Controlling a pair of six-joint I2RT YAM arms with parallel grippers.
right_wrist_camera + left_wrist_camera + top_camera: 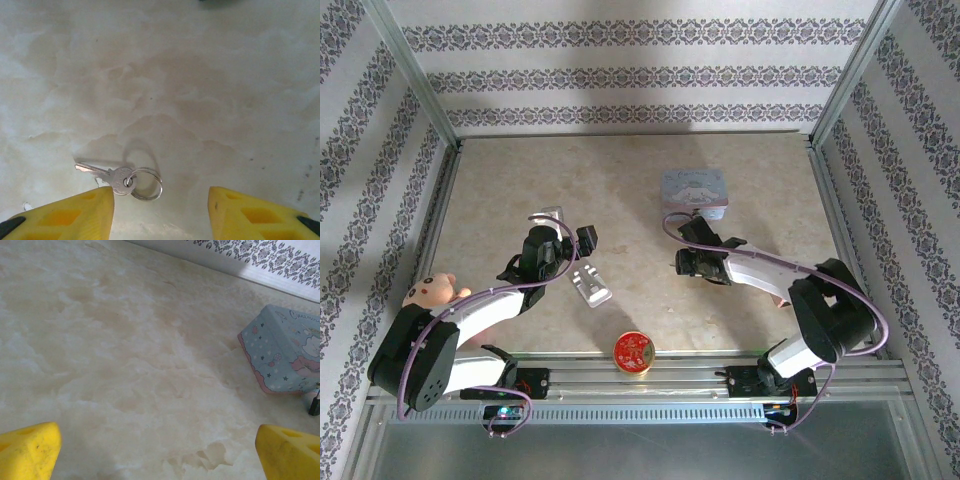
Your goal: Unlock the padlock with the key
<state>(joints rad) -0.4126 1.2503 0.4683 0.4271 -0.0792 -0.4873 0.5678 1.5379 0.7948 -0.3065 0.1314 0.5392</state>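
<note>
The silver key [102, 173] lies flat on the marble table [200, 75] with a split ring [146, 183] through its head. My right gripper [160, 197] hovers low over it, open. The key's head sits just ahead of the left yellow fingertip [95, 202], and the ring lies in the gap between the fingers. In the top view the right gripper [680, 262] is at mid-table. A small dark thing, likely the padlock [315, 403], stands at the tin box's corner, cut off by the frame edge. My left gripper [157, 440] is wide open over bare table and holds nothing.
A pastel cartoon-print tin box [695, 190] stands at the back right. A shiny silver block [590, 285] lies between the arms. A round red-and-gold tin [633, 353] sits at the near edge. A plush toy [430, 290] lies at the left.
</note>
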